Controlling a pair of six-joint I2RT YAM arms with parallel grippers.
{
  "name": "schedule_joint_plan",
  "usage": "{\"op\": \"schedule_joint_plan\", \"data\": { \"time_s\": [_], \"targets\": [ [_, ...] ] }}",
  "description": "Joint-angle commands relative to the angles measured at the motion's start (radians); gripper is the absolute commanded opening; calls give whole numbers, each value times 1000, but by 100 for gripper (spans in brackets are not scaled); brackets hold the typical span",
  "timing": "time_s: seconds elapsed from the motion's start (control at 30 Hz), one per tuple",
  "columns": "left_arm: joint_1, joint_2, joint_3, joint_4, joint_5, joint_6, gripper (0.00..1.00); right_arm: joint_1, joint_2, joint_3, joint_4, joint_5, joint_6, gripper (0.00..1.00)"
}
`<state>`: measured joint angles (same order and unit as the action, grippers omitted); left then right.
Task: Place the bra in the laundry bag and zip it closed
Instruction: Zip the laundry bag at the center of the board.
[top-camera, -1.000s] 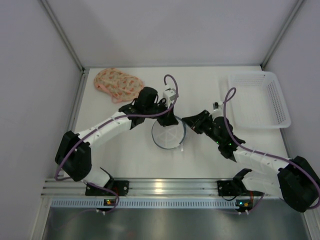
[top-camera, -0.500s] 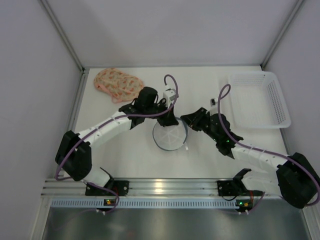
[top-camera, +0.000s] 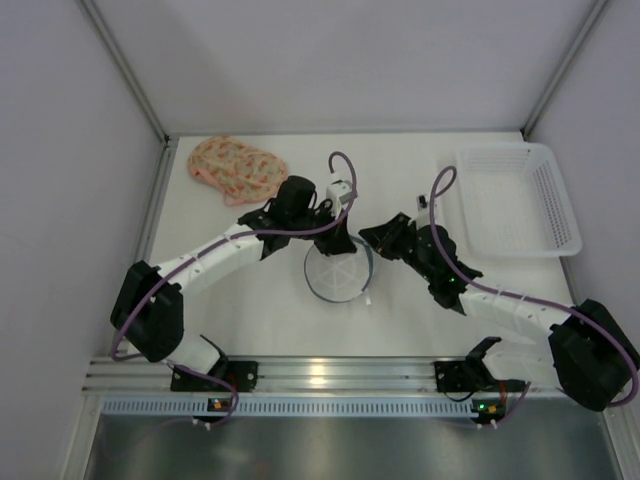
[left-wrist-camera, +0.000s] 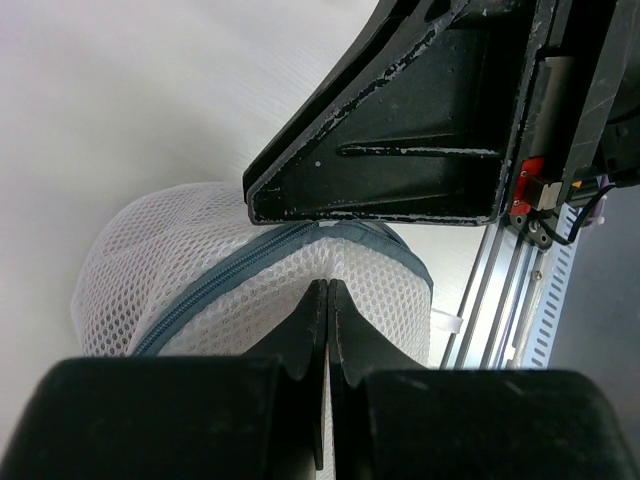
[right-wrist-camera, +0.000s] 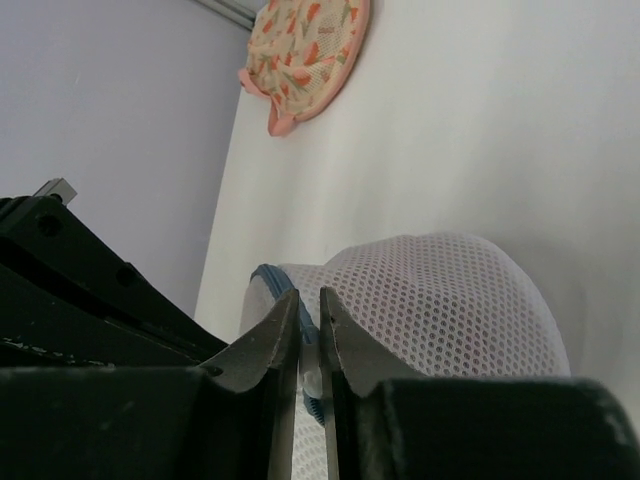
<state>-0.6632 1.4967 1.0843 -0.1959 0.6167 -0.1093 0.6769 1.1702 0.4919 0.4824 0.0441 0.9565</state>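
At table centre: right gripper (right-wrist-camera: 309, 305) moves in, jaws narrowing on laundry bag (top-camera: 335, 280) zip | left gripper (left-wrist-camera: 328, 292) clamped, seemingly on mesh | bra (top-camera: 237, 168) still outside

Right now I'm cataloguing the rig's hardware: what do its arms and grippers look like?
The left arm and right arm have white links, black joints and looping purple cables. The left gripper and right gripper each have two tapered black fingers.
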Motion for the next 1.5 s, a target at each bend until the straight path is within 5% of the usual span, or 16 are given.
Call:
{"op": "schedule_joint_plan", "data": {
  "time_s": [0.0, 0.1, 0.43, 0.73, 0.87, 0.93, 1.07, 1.23, 1.47],
  "targets": [
    [-3, -27, -6, 21, 17, 3, 0, 15, -30, 48, 21, 25, -27, 11],
    [-3, -26, -4, 21, 15, 3, 0, 19, -23, 50, 16, 23, -27, 0],
    [4, -15, 63, -23, -172, -85, 0, 21, -55, 56, -47, 88, -158, 0],
    [5, 4, 101, -13, -390, -405, 0, 21, -127, 14, -36, 158, -226, 0],
    [-4, -25, 115, -19, -298, -319, 3, 21, -106, 23, -25, 138, -252, 0],
    [-6, -70, 114, -17, -352, -268, 25, 21, -98, 27, -16, 129, -265, 0],
    [-6, -115, 137, -49, -489, -130, 28, 23, -75, 37, -11, 122, -266, 0],
    [-6, -95, 173, -73, -477, 9, 58, 21, -61, 50, -10, 112, -269, 0],
    [-6, 20, 187, -76, -328, 382, 61, 21, -57, 45, 8, 86, -283, 0]
  ]
}}
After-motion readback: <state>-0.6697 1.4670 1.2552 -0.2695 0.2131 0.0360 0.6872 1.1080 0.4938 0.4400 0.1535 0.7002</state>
